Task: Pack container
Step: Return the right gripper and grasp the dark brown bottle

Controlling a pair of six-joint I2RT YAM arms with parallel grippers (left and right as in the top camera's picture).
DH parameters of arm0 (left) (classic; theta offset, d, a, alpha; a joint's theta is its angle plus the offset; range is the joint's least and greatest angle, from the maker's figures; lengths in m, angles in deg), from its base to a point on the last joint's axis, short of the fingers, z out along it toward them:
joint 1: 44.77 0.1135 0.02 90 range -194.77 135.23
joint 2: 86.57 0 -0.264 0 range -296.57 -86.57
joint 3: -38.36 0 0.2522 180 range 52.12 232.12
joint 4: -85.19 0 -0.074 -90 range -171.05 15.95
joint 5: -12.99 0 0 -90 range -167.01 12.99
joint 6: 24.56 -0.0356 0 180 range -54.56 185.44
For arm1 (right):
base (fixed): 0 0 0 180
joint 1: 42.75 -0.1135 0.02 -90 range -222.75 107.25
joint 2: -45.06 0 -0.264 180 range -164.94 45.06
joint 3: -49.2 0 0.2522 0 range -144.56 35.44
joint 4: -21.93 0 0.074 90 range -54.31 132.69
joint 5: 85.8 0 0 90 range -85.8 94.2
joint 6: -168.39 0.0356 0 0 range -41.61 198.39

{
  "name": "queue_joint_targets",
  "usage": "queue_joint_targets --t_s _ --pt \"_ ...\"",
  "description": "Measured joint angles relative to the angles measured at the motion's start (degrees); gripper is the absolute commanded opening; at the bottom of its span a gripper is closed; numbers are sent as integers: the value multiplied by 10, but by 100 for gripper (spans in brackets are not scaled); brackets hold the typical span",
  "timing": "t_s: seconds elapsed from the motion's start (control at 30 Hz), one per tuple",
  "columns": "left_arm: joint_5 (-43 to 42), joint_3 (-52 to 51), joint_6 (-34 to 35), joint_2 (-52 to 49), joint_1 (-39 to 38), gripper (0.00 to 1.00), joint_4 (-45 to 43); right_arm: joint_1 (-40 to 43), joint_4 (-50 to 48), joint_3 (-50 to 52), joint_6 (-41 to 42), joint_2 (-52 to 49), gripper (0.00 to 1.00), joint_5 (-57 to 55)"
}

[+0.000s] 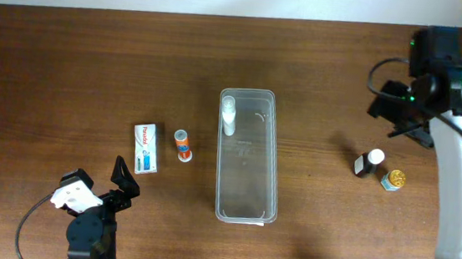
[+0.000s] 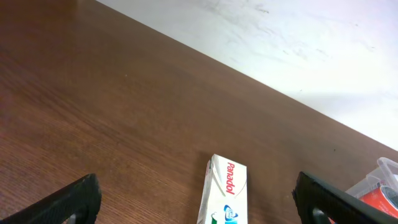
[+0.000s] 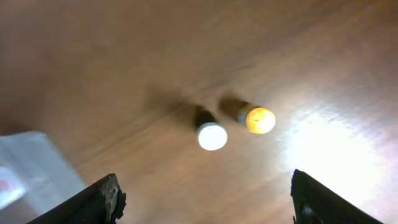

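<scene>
- The table [image 1: 69, 65] is dark wood and carries everything.
- The container [image 1: 247, 181] stands mid-table with its long axis running near to far. A small white bottle [image 1: 229, 118] sits at its far end.
- The left gripper [image 1: 126, 179], near left, is spread wide and empty. It faces the box [image 1: 146, 148] just beyond it, and the container lies to its right.
- The right gripper [image 1: 400, 111], far right, is also spread and empty, with the container well to its left.
- The dark bottle [image 1: 369, 163] and the gold-lidded jar [image 1: 392, 179] stand side by side, nearer the right arm.
- The orange bottle [image 1: 183, 145], between box and container, is nearer the left arm.
</scene>
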Motion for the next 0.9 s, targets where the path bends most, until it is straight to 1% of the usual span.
queue_joint_targets --t_s 0.13,0.3,0.4,0.73,0.9 --pt "0 0 0 0 0 99 0 23 -39 65 -32 -2 80 6" --pt "0 0 0 0 0 99 0 31 -110 173 -70 -7 70 44" --pt "0 0 0 0 0 99 0 32 -138 211 -82 -10 69 61" --pt "0 0 0 0 0 99 0 32 -183 245 -94 -23 69 71" --pt "0 0 0 0 0 99 0 35 -184 245 -96 -49 66 71"
